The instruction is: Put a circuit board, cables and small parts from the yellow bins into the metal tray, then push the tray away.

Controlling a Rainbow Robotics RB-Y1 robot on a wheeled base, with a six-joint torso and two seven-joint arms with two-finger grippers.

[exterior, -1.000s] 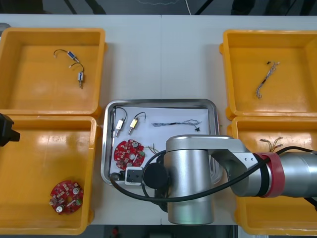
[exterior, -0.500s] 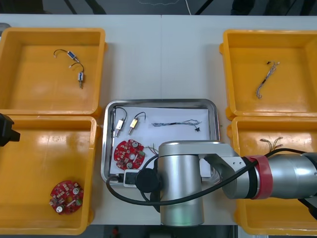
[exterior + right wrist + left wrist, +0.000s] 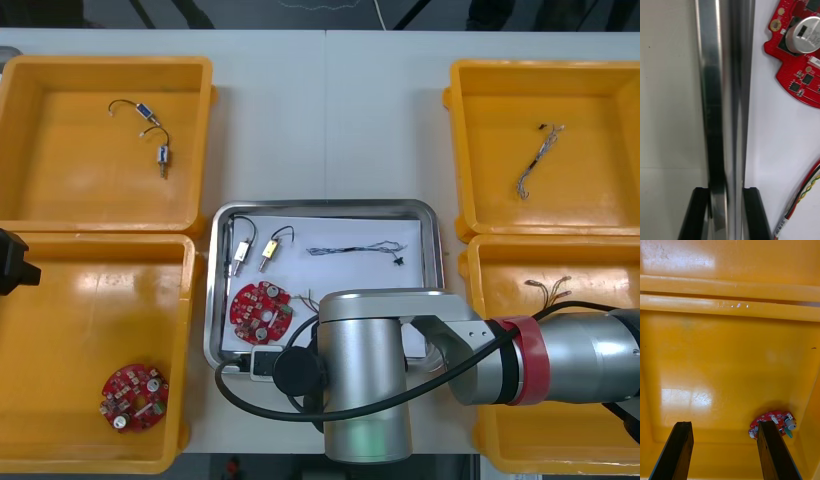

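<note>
The metal tray (image 3: 325, 207), white inside, lies between the bins and holds a red circuit board (image 3: 262, 308), two small metal parts (image 3: 255, 253) and a thin cable (image 3: 360, 249). My right arm (image 3: 370, 370) covers the tray's near edge. In the right wrist view my right gripper (image 3: 726, 191) is closing on the tray's shiny rim (image 3: 724, 112), one finger outside and one inside. Beyond the inner finger lie the circuit board (image 3: 799, 56) and a red and yellow cable (image 3: 805, 198). My left gripper (image 3: 726, 453) hangs open over the near left bin, above another circuit board (image 3: 773, 423).
Yellow bins stand at both sides. The far left bin (image 3: 105, 70) holds two small metal parts (image 3: 150, 130). The far right bin (image 3: 545, 75) holds a twisted cable (image 3: 538, 160). The near right bin (image 3: 480, 250) holds cables (image 3: 548, 290). A circuit board (image 3: 134, 396) lies in the near left bin.
My right arm has come down slightly at the tray's near edge, and its fingers are closing onto the rim. The left arm has stayed still.
</note>
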